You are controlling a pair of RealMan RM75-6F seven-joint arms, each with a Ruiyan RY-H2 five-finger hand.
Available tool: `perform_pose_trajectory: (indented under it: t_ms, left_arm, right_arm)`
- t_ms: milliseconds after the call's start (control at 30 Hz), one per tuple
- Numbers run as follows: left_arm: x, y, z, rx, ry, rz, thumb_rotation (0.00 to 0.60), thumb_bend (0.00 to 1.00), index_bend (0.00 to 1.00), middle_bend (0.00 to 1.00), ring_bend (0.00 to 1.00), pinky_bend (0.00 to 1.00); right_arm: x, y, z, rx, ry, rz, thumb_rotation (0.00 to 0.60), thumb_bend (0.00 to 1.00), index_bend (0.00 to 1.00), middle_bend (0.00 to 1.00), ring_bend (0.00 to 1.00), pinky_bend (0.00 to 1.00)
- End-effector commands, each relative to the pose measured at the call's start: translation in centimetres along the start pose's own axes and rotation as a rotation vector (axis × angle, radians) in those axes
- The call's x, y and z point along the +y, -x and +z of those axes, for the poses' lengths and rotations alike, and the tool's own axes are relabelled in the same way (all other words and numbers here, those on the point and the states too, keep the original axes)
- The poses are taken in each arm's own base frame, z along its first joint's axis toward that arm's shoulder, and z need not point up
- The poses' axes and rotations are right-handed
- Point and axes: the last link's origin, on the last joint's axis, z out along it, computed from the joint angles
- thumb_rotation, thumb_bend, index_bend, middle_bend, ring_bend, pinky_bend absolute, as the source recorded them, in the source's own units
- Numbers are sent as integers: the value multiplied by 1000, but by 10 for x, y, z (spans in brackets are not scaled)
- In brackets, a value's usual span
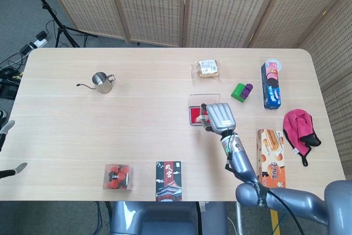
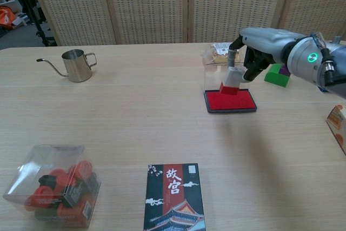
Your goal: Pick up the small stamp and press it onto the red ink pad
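Right hand point(image 2: 258, 47) pinching the stamp point(image 2: 231, 81) over the ink pad point(image 2: 230, 101).
We see the stamp tilted, red base just above the pad's red surface; contact we cannot tell. We read "故宫" on the dark box point(image 2: 174, 195) near the table's point(image 2: 135, 117) front edge.

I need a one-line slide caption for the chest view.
Right robot hand holds small red-based stamp over open red ink pad.
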Motion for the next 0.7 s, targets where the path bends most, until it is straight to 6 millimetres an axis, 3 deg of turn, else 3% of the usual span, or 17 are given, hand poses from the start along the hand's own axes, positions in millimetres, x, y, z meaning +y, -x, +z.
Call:
perform_pose_trajectory:
  t_ms: [33,300,700]
  left_arm:
    - [1,1,1,-4,9,-2,600,0,0,0,0,0]
    - [0,4,5,-18,0,-8,600,0,0,0,0,0]
    - [-2,5,10,-27,-16,-12,600,0,0,0,0,0]
  right_arm:
    - [6,8,8,-15,15,15,600,602,508,985,1000,1000]
    - [4,21,23,-30,32,17,600,620,512,985,1000,1000]
    - [10,22,40,-30,74,-35,600,620,512,985,1000,1000]
